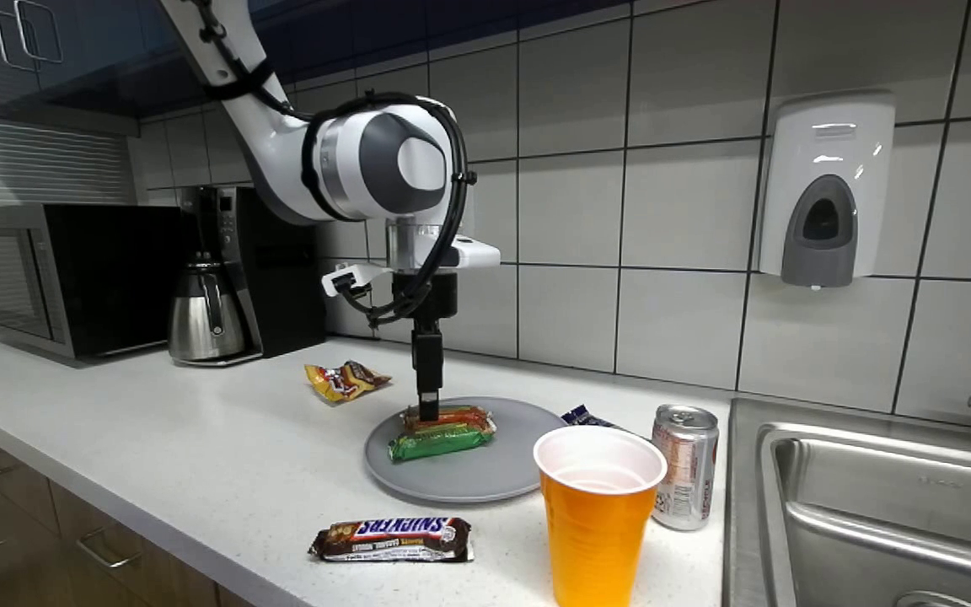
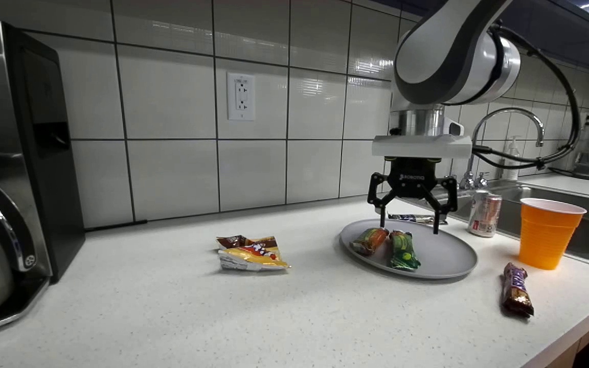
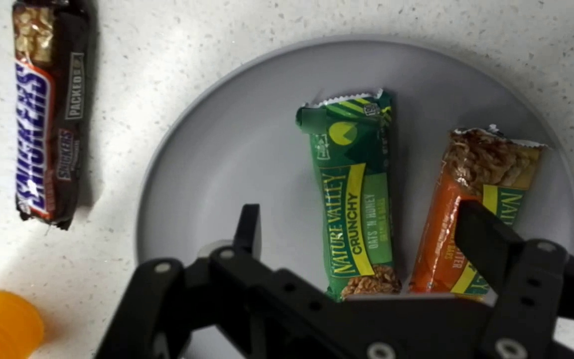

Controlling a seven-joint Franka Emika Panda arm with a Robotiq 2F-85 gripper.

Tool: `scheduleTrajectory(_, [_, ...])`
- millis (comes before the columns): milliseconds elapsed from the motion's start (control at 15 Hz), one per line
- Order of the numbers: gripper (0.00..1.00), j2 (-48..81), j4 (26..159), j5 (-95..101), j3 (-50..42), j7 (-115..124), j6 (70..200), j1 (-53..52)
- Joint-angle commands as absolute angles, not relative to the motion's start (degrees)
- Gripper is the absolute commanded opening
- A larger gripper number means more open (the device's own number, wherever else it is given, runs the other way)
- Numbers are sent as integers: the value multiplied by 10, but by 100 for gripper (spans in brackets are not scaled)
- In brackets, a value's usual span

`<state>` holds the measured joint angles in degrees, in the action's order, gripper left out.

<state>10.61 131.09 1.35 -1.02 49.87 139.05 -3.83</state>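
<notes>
Gripper stands spread; at wrist view's left, plate rim curves well apart from the green-wrapped Oats 'n Honey bar.

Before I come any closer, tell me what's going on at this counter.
A robot arm has its claw open and holding nothing, low over a gray plate. On it lie a green granola bar and an orange granola bar. A Snickers bar lies off the plate on the counter, near an orange cup.

Round grey plate; oblong green film-wrapped bar, yellow stripes; oblong orange film-wrapped bar, brown end; tapered orange plastic cup, white inside.
</notes>
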Motion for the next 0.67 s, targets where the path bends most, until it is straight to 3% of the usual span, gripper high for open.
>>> scheduleTrajectory(0, [100,52,1355,1,-15,497,1389,-35])
scheduleTrajectory(600, [100,-11,1434,12,-21,531,1398,-19])
